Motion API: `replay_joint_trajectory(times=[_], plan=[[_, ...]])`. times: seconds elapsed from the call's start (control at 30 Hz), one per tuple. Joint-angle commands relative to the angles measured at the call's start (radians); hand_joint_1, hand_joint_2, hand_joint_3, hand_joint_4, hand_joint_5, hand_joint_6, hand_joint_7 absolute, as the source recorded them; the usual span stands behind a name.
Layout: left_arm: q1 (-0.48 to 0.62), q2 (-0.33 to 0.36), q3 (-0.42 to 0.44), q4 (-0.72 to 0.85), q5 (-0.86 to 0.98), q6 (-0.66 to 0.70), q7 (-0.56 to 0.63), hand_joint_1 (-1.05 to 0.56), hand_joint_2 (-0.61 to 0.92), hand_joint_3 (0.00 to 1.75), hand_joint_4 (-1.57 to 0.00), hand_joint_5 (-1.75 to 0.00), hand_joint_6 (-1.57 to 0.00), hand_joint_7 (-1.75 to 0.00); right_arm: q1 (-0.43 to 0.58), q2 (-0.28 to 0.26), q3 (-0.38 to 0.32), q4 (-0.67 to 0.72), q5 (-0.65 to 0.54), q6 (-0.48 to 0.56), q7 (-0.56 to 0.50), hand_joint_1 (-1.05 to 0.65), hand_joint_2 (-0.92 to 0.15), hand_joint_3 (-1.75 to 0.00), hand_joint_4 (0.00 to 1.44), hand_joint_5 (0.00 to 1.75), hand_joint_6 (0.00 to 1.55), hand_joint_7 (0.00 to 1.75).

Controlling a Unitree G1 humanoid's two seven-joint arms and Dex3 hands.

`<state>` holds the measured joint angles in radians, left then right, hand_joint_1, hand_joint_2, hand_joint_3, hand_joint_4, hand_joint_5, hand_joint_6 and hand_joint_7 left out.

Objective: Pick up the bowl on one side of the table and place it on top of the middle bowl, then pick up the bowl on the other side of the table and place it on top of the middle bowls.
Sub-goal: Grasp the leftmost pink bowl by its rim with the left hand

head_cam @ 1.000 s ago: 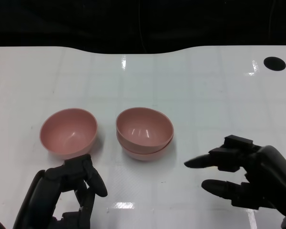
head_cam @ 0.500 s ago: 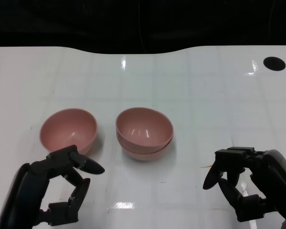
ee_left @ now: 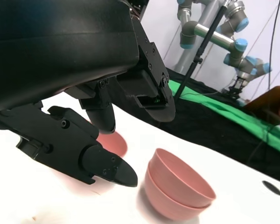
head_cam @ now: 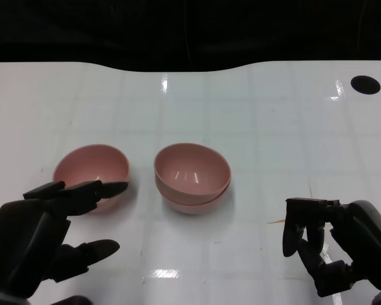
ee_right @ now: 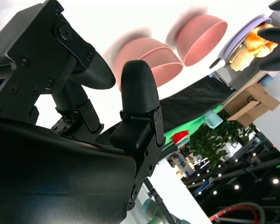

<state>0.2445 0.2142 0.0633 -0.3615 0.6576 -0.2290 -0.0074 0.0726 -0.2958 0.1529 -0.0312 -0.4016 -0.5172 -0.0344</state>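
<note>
Left hand (head_cam: 38,238) is spread wide, nothing held, just beside the single pink bowl (head_cam: 92,175). Right hand (head_cam: 340,244) is curled in, nothing gripped.

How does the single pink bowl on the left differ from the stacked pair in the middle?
The single bowl sits alone on the table; the middle stack is two nested bowls and stands taller. The left robot hand reaches its fingers over the single bowl's near rim; no hand is near the stack. Both are the same pink, upright and empty.
</note>
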Motion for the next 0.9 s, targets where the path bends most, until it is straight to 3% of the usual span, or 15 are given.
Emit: replay_joint_trajectory(times=[0.03,0.43,0.53,0.9], plan=[[-0.053,0.047,-0.013,-0.030,0.071,0.082,-0.049,-0.43,0.86,0.01,-0.36,-0.60,-0.57,0.00,0.007,-0.007,-0.008,-0.023,-0.006,0.014,0.012,-0.06,-0.17,-1.64,0.97,1.75,0.76,1.68],[-0.169,0.124,-0.117,0.044,0.265,0.259,-0.095,-0.52,0.81,0.00,-0.25,-0.54,-0.43,0.00,0.008,-0.006,-0.008,-0.032,-0.015,0.016,0.012,-0.06,-0.17,-1.62,0.97,1.75,0.75,1.68],[-0.253,0.129,-0.176,0.132,0.331,0.327,-0.146,-0.53,0.82,0.00,-0.26,-0.54,-0.42,0.00,0.008,-0.006,-0.006,-0.035,-0.015,0.019,0.016,-0.07,-0.17,-1.62,0.96,1.75,0.75,1.68],[-0.409,0.147,-0.316,0.395,0.382,0.420,-0.166,-0.51,0.86,0.00,-0.58,-0.17,-0.52,-0.01,0.012,-0.002,-0.004,-0.046,-0.023,0.040,0.020,-0.07,-0.17,-1.61,0.96,1.75,0.75,1.68]])
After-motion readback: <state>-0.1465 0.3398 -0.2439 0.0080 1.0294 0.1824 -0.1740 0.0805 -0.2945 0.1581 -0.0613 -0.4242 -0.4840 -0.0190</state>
